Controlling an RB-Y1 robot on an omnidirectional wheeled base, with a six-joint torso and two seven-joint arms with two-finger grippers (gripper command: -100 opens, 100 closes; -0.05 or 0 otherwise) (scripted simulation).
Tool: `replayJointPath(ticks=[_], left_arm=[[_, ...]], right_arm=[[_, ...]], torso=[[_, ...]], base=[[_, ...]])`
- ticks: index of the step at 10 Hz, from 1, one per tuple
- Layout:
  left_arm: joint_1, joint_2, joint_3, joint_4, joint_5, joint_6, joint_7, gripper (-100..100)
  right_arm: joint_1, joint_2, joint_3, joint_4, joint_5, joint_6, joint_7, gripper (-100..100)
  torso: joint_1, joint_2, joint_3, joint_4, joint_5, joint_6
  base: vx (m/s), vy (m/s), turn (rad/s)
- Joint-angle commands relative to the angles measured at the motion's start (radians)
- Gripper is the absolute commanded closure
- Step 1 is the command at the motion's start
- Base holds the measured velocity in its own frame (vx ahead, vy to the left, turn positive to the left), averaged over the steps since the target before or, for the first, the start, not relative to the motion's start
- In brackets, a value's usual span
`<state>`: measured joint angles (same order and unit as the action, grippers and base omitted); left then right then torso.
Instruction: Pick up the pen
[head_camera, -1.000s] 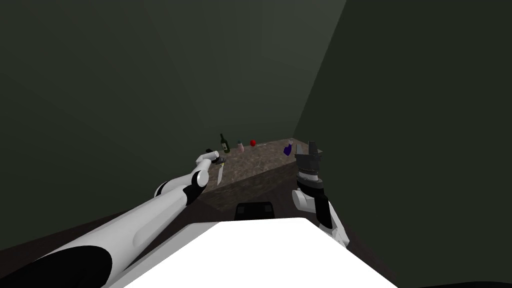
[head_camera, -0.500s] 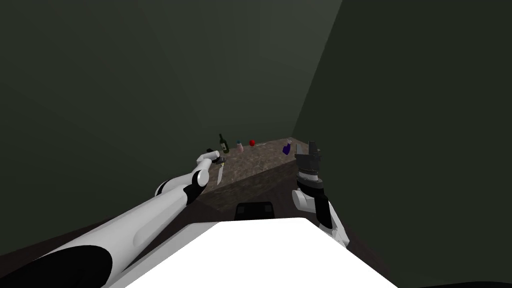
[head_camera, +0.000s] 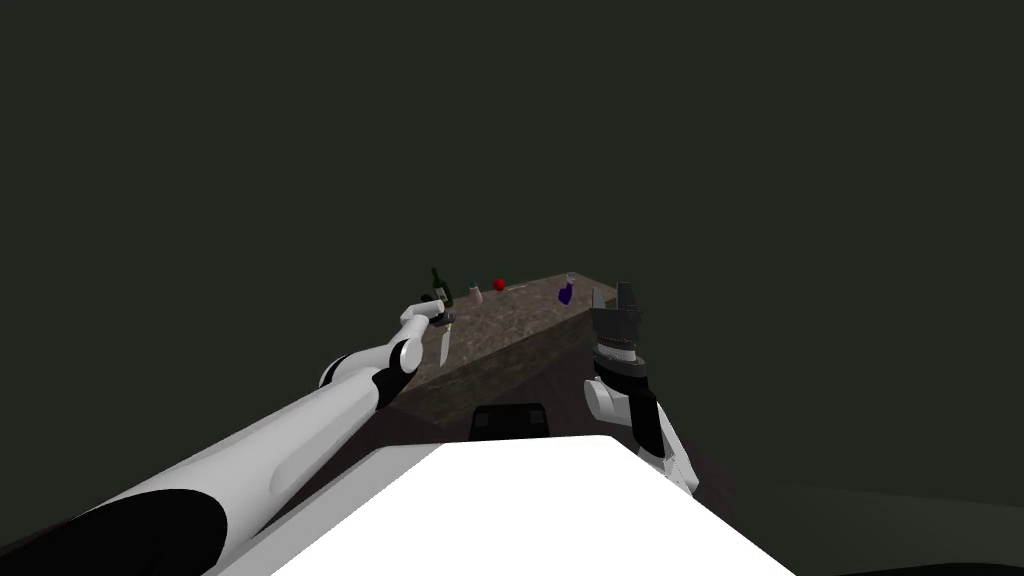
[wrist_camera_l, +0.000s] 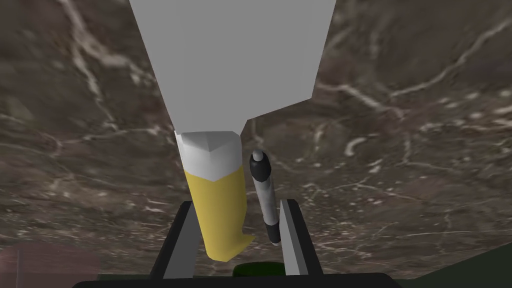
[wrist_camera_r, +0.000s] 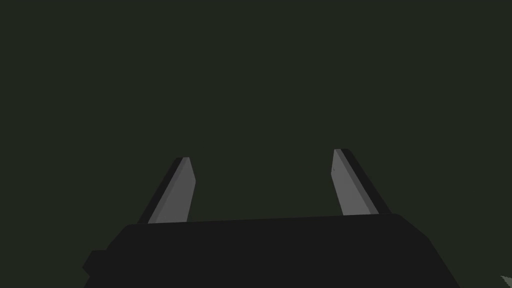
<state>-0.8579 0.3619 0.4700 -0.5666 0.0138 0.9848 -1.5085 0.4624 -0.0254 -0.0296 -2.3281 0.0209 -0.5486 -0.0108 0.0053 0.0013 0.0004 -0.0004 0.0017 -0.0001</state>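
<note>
Two things sit clamped between the narrowed fingers of the left gripper (wrist_camera_l: 236, 202), above the brown marbled counter (wrist_camera_l: 400, 175): a yellow-handled knife (wrist_camera_l: 220, 220), then the pen (wrist_camera_l: 265, 195), slim, grey-barrelled, black at both ends. Fingers of the right gripper (wrist_camera_r: 262, 155) stand wide apart.

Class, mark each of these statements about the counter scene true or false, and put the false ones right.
1. The pen lies beside a knife with a yellow handle. True.
2. The right claw is shut. False: it is open, with its fingers well apart.
3. The counter is plain white. False: it is brown with pale veins.
4. A small red object stands farther back on the counter. True.
5. The right claw is the one at the pen. False: the left claw is at it.
</note>
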Motion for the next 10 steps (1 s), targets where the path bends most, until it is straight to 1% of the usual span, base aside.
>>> replayJointPath(ticks=[1, 2, 3, 4, 5, 6, 7, 8, 9, 10], left_arm=[[-0.015, -0.001, -0.012, 0.019, -0.007, -0.004, 0.032, 100], [-0.023, -0.007, -0.030, 0.021, -0.016, -0.001, 0.069, 100], [-0.032, -0.013, -0.047, 0.023, -0.025, 0.002, 0.097, 100], [-0.032, -0.013, -0.047, 0.023, -0.025, 0.002, 0.107, 100], [-0.040, -0.018, -0.065, 0.025, -0.035, 0.005, 0.144, 100], [-0.049, -0.024, -0.083, 0.027, -0.044, 0.008, 0.170, 100], [-0.049, -0.024, -0.083, 0.027, -0.044, 0.008, 0.182, 100], [-0.057, -0.030, -0.101, 0.029, -0.053, 0.011, 0.219, 100], [-0.051, -0.028, -0.092, 0.021, -0.049, 0.013, 0.196, 100], [-0.052, -0.029, -0.094, 0.022, -0.050, 0.013, 0.202, 0]], right_arm=[[0.000, 0.000, 0.000, 0.000, 0.000, 0.000, 0.000, 0], [0.000, 0.000, 0.000, 0.000, 0.000, 0.000, 0.000, 0], [0.000, 0.000, 0.000, 0.000, 0.000, 0.000, 0.000, 0], [0.000, 0.000, 0.000, 0.000, 0.000, 0.000, 0.000, 0], [0.000, 0.000, 0.000, 0.000, 0.000, 0.000, 0.000, 0], [0.000, 0.000, 0.000, 0.000, 0.000, 0.000, 0.000, 0], [0.000, 0.000, 0.000, 0.000, 0.000, 0.000, 0.000, 0], [0.000, 0.000, 0.000, 0.000, 0.000, 0.000, 0.000, 0], [0.000, 0.000, 0.000, 0.000, 0.000, 0.000, 0.000, 0], [0.000, 0.000, 0.000, 0.000, 0.000, 0.000, 0.000, 0]], torso=[[0.000, 0.000, 0.000, 0.000, 0.000, 0.000], [0.001, 0.000, 0.000, 0.000, 0.000, -0.002], [0.004, 0.001, 0.001, 0.000, 0.000, -0.003], [0.006, 0.002, 0.001, 0.000, 0.001, -0.002], [0.005, 0.002, 0.001, 0.000, 0.001, -0.004], [0.004, 0.001, 0.001, 0.000, 0.001, -0.003], [0.006, 0.003, 0.001, 0.000, 0.001, -0.003], [0.006, 0.002, 0.001, 0.000, 0.001, -0.004], [0.004, 0.002, 0.001, 0.000, 0.001, -0.003], [0.002, 0.001, 0.001, 0.000, 0.000, -0.004]], base=[[-0.036, 0.063, -0.085], [-0.054, 0.106, -0.060], [-0.072, 0.133, -0.123], [-0.048, 0.094, -0.050], [-0.042, 0.075, -0.066], [-0.077, 0.123, -0.113], [-0.051, 0.111, -0.052], [-0.062, 0.074, -0.087], [-0.032, 0.039, -0.029], [-0.005, 0.007, 0.005]])
